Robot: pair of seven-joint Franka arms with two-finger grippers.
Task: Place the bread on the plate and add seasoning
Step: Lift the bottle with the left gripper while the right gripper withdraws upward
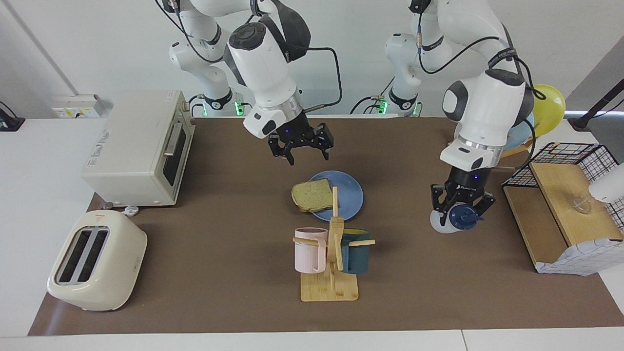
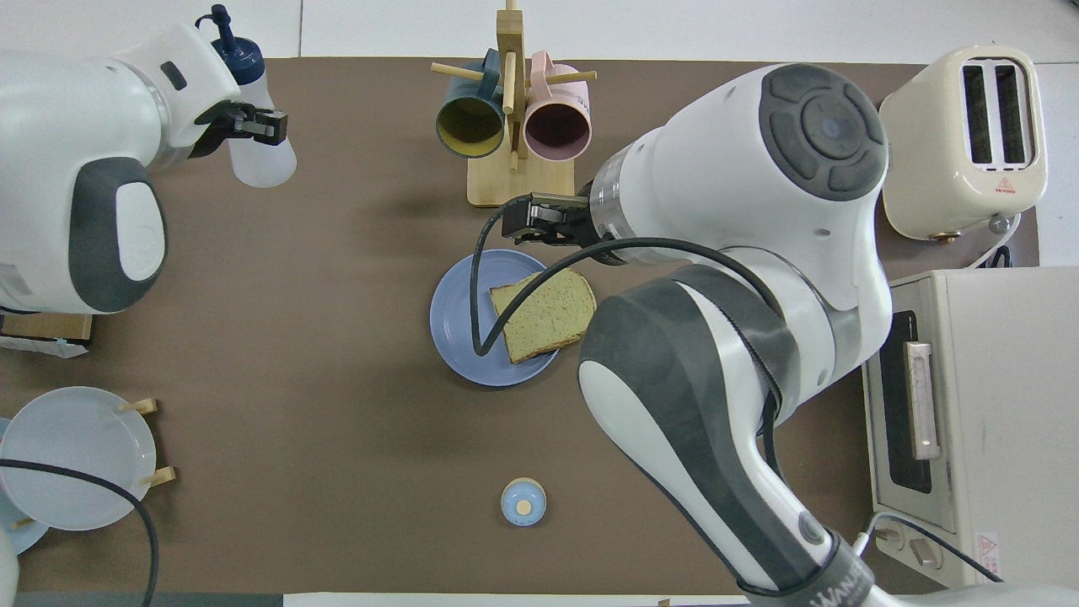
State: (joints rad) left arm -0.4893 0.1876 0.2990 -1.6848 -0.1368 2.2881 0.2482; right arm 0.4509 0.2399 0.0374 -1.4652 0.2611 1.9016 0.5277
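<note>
The right arm comes in from its base and bends at the elbow so that its wrist points steeply down and a little toward the mug stand. Its right gripper (image 1: 308,152) hangs in the air over the table at the mug stand's side of the plate (image 1: 350,191), with the fingers spread wide and nothing between them. It touches neither the plate nor the bread (image 1: 312,195).

The bread lies flat on the plate, on the part toward the right arm's end, with one corner reaching out past the rim. The plate sits on the brown table mat (image 1: 219,273) near the middle, nearer to the robots than the wooden mug stand (image 1: 334,253) that carries a pink mug (image 1: 308,249) and a dark teal mug (image 1: 356,252).

The left arm arches high and turns its wrist down, tilted slightly. Its left gripper (image 1: 462,208) is clamped on the seasoning (image 1: 460,218) just under its dark blue cap and holds the bottle up off the table, leaning, over the mat toward the left arm's end, between the plate and the wire basket shelf (image 1: 565,204).

A small blue-domed bell (image 2: 523,502) stands on the mat nearer to the robots than the plate
</note>
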